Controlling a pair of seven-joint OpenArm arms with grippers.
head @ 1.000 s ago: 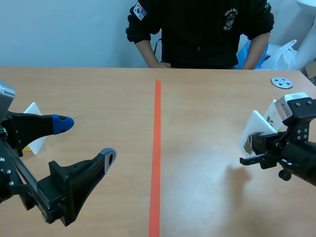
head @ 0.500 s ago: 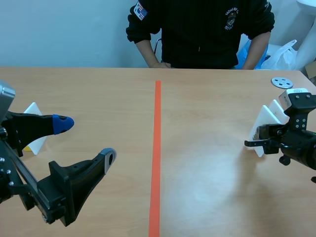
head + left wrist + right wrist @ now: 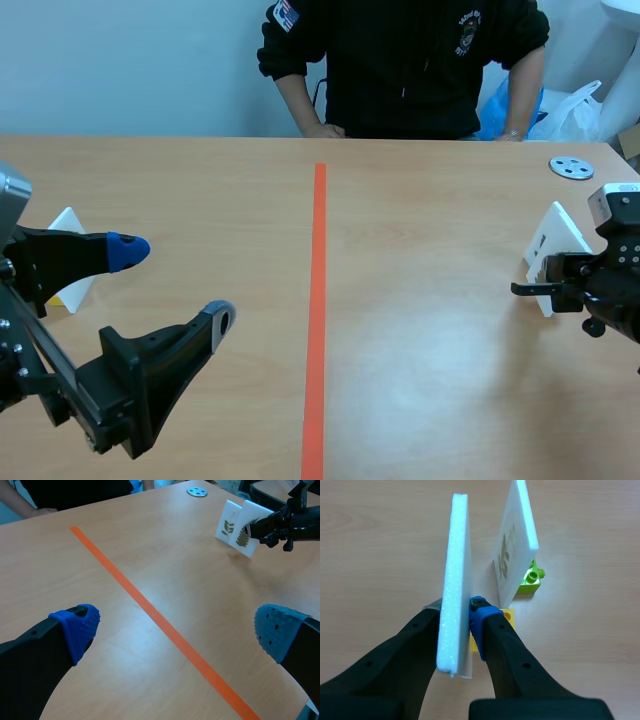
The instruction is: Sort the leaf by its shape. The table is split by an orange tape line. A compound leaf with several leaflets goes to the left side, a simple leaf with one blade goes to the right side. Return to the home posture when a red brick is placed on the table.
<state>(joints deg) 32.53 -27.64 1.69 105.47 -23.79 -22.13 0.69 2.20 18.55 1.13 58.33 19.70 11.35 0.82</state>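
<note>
Right gripper [image 3: 456, 609] pinches a white leaf card [image 3: 455, 555] edgewise, while left gripper [image 3: 175, 629] stands spread wide.

The right gripper [image 3: 530, 289] has carried the white leaf card [image 3: 556, 238] further toward the right edge of the bench [image 3: 420, 340], away from the orange line [image 3: 316, 300]. The card now stands just beside the second card [image 3: 227, 526].

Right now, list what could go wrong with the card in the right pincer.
The right pincer grips the held card only near its lower edge; it may tilt or slip.
The standing card by the green brick is close beside it; a sideways move may topple it.
</note>
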